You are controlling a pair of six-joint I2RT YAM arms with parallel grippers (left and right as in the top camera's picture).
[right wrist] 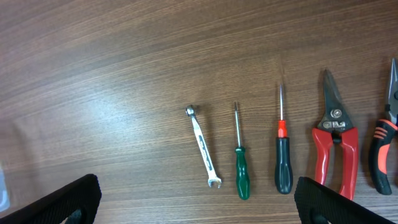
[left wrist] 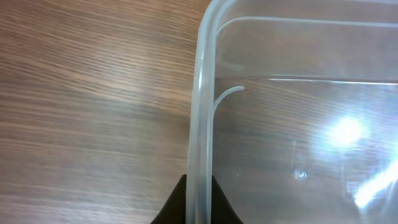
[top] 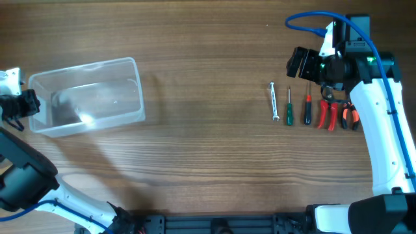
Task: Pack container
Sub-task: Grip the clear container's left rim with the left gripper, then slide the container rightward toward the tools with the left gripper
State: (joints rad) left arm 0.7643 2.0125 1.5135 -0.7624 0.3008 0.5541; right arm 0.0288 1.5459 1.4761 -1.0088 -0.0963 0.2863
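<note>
The container (top: 84, 65) is a clear plastic bin at the left of the table, with nothing visible inside it. My left gripper (top: 25, 104) is shut on its left rim; in the left wrist view the rim (left wrist: 200, 112) runs between the two black jaws (left wrist: 200, 208). My right gripper (top: 304, 64) is open and empty above the row of tools. In the right wrist view its fingers (right wrist: 199, 199) are spread wide, with the tools lying beyond them.
A row of hand tools lies at the right: a small wrench (right wrist: 203, 146), a green screwdriver (right wrist: 240, 163), a black-and-red screwdriver (right wrist: 283, 155), red cutters (right wrist: 336, 149) and orange-black pliers (right wrist: 384, 152). Bare wood lies between them and the bin.
</note>
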